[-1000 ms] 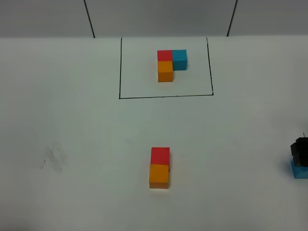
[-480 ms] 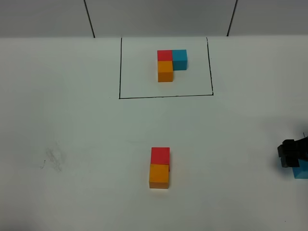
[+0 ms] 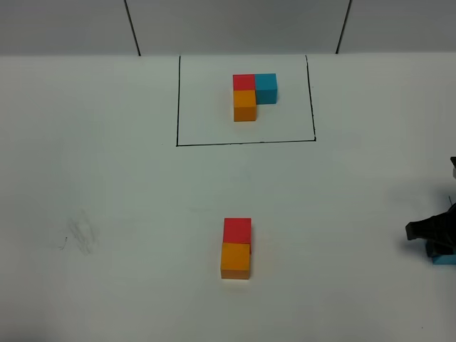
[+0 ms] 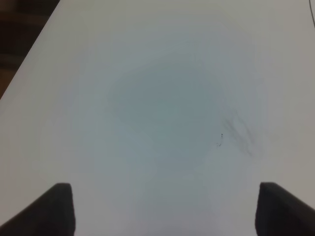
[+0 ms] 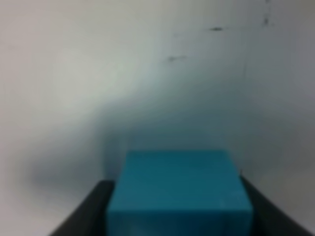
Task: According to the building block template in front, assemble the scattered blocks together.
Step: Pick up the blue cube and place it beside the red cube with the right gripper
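Two of three loose cubes are joined: the red cube (image 3: 237,230) touches the orange cube (image 3: 236,261) at centre, their long axis running toward the template (image 3: 251,96), red at the far end. Only the blue cube (image 3: 446,259) remains for you, far right on the table (image 3: 107,214), where your right gripper (image 3: 436,246) appears clamped on its sides. It belongs against red's right face. Your left gripper (image 4: 165,211) hangs wide open, empty.

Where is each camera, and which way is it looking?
Exterior high: up above, looking down at the table, the framed template, the red cube and orange cube; the right gripper shows at the right edge.
Left wrist: on the left arm, looking at bare table; two open fingertips show.
Right wrist: on the right arm, looking at the blue cube between its fingers.
Shared: high and right wrist views both see the blue cube.
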`<state>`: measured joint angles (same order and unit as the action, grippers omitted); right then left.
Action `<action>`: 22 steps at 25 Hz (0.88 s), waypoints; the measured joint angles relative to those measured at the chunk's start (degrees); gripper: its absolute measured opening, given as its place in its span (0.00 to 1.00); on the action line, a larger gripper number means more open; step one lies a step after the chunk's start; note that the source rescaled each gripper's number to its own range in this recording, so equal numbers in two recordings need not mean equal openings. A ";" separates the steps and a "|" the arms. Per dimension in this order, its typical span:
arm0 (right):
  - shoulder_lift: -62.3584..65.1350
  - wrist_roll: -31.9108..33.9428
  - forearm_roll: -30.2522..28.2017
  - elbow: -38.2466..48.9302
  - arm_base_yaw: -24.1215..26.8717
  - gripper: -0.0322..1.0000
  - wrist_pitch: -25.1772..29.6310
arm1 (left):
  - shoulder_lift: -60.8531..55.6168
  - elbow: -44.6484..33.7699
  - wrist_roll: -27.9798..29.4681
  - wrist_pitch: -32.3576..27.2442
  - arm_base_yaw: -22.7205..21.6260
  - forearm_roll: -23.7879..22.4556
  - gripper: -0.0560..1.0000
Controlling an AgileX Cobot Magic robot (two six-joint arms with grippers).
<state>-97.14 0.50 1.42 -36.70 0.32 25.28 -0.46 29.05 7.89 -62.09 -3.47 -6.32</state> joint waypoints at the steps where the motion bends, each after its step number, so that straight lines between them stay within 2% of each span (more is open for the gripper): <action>1: 0.00 0.09 0.04 0.00 0.00 0.28 -0.11 | 0.00 0.00 0.00 0.00 0.00 0.00 0.70; 5: 1.45 -1.00 -0.07 -0.27 -0.32 0.28 0.25 | 0.00 0.00 0.00 0.00 0.00 0.00 0.70; 8: 5.91 -5.02 0.08 -1.83 -3.28 0.28 2.38 | 0.00 0.00 0.00 0.00 0.00 0.00 0.70; 11: 8.76 -12.77 1.70 -4.63 -8.62 0.28 5.97 | 0.00 0.00 0.00 0.00 0.00 0.00 0.70; 17: 4.34 -35.07 2.96 -11.48 -20.63 0.28 14.09 | 0.00 0.00 0.00 0.00 0.00 0.00 0.70; 22: -1.19 -43.40 2.96 -15.96 -28.33 0.28 15.47 | 0.00 0.00 -0.05 0.00 0.00 0.00 0.70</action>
<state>-98.34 -42.90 4.38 -52.66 -28.01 40.75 -0.46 29.05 7.85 -62.09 -3.47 -6.32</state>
